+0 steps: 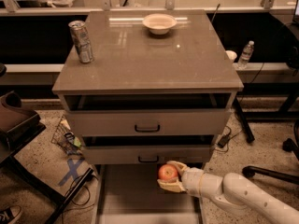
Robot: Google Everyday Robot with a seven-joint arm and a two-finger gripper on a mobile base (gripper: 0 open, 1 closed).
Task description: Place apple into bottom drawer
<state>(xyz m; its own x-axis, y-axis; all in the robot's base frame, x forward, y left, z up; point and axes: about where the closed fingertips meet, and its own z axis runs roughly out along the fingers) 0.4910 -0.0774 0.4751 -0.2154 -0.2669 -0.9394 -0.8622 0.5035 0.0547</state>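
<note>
One hand (169, 175) clasping apple (167, 171) over bottom drawer (133, 195), middle drawer (117, 154) front just above, can (81, 41), bowl (159, 23) atop cabinet (149, 66)

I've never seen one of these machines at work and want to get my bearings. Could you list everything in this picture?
apple: one, red-orange, held over the open bottom drawer
bottom drawer: one, grey floor, pulled out at the cabinet's foot
upper drawers: two, pale fronts with black handles, above the bottom one
cabinet: one, grey-brown top, centre
can: one, silver, upright at the top's left edge
bowl: one, white, at the back of the top
bottle: one, clear, on the ledge at right
wire basket: one, on the floor left of the cabinet
tape cross: one, blue, on the floor
arm: one, white, coming in from lower right
pincer: one, pale, closed on the apple
</note>
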